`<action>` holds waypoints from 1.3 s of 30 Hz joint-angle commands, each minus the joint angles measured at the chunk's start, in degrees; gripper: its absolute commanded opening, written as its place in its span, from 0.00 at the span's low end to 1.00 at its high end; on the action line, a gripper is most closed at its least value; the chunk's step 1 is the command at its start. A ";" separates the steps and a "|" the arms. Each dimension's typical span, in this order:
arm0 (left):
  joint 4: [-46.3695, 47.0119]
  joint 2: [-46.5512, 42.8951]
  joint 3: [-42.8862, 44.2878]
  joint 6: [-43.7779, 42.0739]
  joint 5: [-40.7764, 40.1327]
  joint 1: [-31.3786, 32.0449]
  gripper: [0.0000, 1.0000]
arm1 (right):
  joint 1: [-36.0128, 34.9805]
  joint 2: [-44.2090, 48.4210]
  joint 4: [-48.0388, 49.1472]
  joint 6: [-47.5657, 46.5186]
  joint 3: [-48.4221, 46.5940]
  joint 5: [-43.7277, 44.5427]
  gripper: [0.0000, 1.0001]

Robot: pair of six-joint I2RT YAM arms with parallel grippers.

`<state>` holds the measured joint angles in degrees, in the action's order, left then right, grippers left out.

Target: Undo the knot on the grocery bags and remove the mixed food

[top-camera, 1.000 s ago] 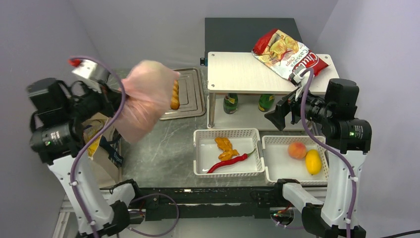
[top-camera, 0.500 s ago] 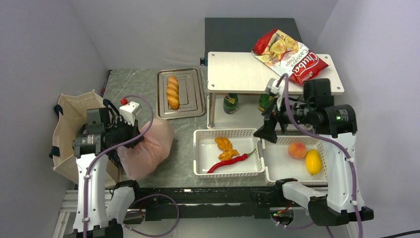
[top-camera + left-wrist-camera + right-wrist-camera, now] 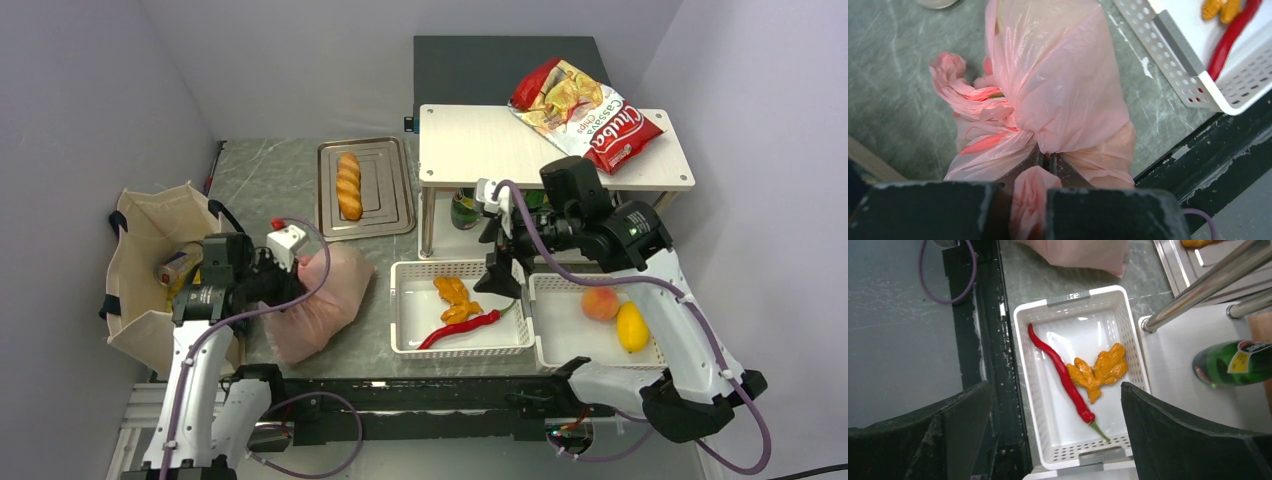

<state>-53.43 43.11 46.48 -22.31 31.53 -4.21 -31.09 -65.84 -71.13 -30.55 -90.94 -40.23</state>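
Pink plastic bag (image 3: 1058,75) lies on the tabletop (image 3: 893,90), its twisted top pinched tight by the left fingers (image 3: 1068,176); the right fingers (image 3: 1193,440) spread wide, holding nothing, above a white basket (image 3: 1028,385)

The left arm (image 3: 188,350) rises from its base at the table's near edge, toward the left corner. It bends at the elbow and reaches right, with its wrist low over the tabletop. The left gripper (image 3: 1045,161) has its jaws pressed together on a twisted fold of the pink bag (image 3: 1058,85), and the plastic bunches up between the fingers (image 3: 1020,174). The right arm (image 3: 690,320) climbs from its base near the right corner, folds at the elbow and stretches left, away from the near edge, with the wrist held high. The right gripper (image 3: 1053,390) points slantwise down to the left, its jaws spread wide and empty.
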 commanded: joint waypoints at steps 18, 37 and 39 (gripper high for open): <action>-36.15 15.81 34.93 -47.85 14.41 -13.62 0.79 | -16.32 -9.22 41.64 4.59 11.17 4.68 1.00; -27.39 30.41 51.59 -25.44 18.85 -34.42 0.64 | -36.98 -48.23 52.86 11.66 -16.08 25.85 0.80; -27.77 30.90 51.28 -27.57 18.56 -34.54 0.65 | -37.30 -52.05 52.20 11.32 -19.45 27.32 0.78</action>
<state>-80.36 73.67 96.09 -48.73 47.18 -38.00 -67.99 -112.84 -20.45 -19.66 -103.37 -17.32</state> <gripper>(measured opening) 0.645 0.798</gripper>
